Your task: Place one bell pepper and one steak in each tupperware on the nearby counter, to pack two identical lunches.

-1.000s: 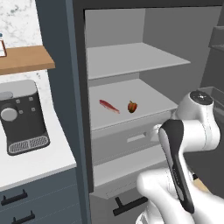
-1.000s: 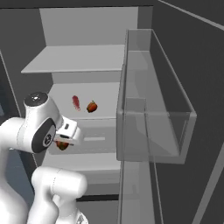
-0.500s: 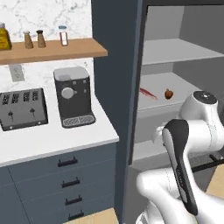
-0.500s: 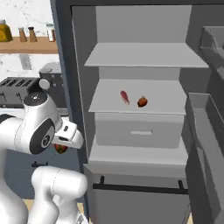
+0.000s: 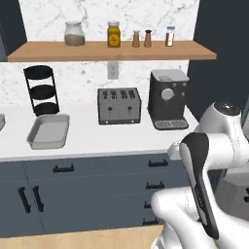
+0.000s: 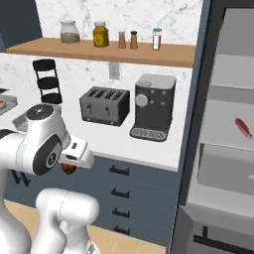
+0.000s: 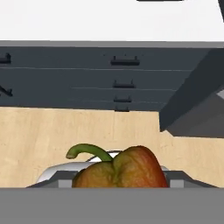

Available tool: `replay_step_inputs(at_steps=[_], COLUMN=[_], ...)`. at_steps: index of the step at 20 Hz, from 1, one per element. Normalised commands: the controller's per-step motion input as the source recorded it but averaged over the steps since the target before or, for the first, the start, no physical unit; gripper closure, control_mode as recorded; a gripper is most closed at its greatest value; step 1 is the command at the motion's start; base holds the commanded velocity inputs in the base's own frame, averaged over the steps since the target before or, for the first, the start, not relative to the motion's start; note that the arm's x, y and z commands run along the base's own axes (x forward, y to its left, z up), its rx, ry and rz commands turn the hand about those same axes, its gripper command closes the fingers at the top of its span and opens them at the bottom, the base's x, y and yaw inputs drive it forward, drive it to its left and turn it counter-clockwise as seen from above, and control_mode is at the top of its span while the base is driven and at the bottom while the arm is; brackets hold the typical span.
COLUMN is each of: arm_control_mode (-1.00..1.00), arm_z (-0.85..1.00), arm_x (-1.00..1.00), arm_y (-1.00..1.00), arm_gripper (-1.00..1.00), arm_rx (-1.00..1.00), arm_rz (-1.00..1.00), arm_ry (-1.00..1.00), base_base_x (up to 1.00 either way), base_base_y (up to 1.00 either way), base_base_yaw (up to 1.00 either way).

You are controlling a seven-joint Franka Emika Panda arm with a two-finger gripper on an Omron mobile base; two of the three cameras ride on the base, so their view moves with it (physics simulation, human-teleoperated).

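Between my fingers sits the bell pepper [image 7: 120, 169], clamped. Gripper [image 6: 68, 167] hangs low, near the counter [image 6: 116, 141] drawers.

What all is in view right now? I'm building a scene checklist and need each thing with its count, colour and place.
counter: one, white top over slate-blue drawers, under the shelf
wooden wall shelf: one, brown, above the counter
jars and shakers: five, mixed colours, in a row on the shelf
toaster: one, grey, mid counter
coffee machine: one, dark, right of the toaster
tiered stand: one, black, left of the toaster
trays: two, grey, one in front of the stand, one further left on the counter
steaks: two, red, one on a fridge shelf, one in the left tray
bell pepper: one, red-orange with green stem, held low in the hand
hand: one, white, closed on the pepper
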Motion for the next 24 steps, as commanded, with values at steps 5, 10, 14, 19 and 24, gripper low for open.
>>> replay_step_inputs(at_steps=[5, 10, 14, 19, 24], arm_control_mode=[1.00, 1.00, 1.00, 1.00, 1.00], arm_z=[0.00, 0.00, 0.00, 0.00, 0.00], arm_x=[0.00, 0.00, 0.00, 0.00, 0.00], arm_y=[0.00, 0.00, 0.00, 0.00, 0.00], arm_gripper=[1.00, 1.00, 1.00, 1.00, 1.00], arm_rx=[0.00, 0.00, 0.00, 0.00, 0.00], arm_rz=[0.00, 0.00, 0.00, 0.00, 0.00], arm_ry=[0.00, 0.00, 0.00, 0.00, 0.00], base_base_x=[0.57, 0.78, 0.53, 0.24, 0.13], base_base_y=[1.00, 1.00, 1.00, 0.96, 0.78], base_base_yaw=[0.09, 0.00, 0.00, -0.02, -0.20])
